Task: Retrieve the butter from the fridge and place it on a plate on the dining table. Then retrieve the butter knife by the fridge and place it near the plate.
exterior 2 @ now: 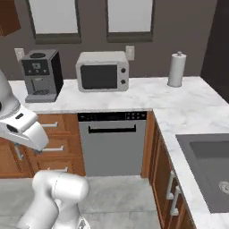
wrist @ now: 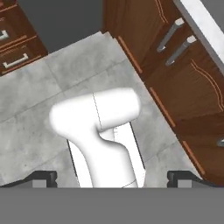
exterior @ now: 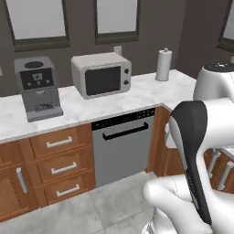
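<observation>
Gripper (wrist: 112, 178) spread wide, nothing held, pointing at floor; I'm facing dishwasher (exterior 2: 112, 142), need to find fridge first.

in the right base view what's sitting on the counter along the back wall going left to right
Coffee machine → microwave → paper towel roll. All three stand on the white marble counter, apart from each other.

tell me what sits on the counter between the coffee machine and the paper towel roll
The microwave stands between the coffee machine and the paper towel roll; both base views show it.
</observation>
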Tool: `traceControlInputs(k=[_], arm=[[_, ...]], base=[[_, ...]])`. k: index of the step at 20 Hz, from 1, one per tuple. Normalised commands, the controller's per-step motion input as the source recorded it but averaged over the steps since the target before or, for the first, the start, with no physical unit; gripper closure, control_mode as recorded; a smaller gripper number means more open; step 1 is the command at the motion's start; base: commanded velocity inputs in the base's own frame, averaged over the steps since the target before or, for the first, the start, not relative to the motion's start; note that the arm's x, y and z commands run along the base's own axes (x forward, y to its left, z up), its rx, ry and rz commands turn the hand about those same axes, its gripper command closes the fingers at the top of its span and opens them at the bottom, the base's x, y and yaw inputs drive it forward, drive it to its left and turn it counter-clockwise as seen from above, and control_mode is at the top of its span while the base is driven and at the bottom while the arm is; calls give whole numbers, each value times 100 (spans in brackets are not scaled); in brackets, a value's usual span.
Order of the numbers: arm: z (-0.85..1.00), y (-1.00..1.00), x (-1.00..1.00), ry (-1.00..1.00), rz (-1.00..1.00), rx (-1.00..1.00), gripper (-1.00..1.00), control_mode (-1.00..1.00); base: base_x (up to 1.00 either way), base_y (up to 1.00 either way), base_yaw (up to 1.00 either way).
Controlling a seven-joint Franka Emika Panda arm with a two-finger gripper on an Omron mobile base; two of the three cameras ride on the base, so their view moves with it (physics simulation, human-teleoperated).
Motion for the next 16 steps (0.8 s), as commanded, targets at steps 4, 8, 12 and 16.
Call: traceControlInputs(k=[4,8,12,16], arm=[[0,0,0,0,0,0,-100,100],[0,0,0,0,0,0,-100,100],[0,0,0,0,0,0,-100,100],[0,0,0,0,0,0,-100,100]], base=[[2,32,49],[0,49,31],[0,52,24],[32,47,41]])
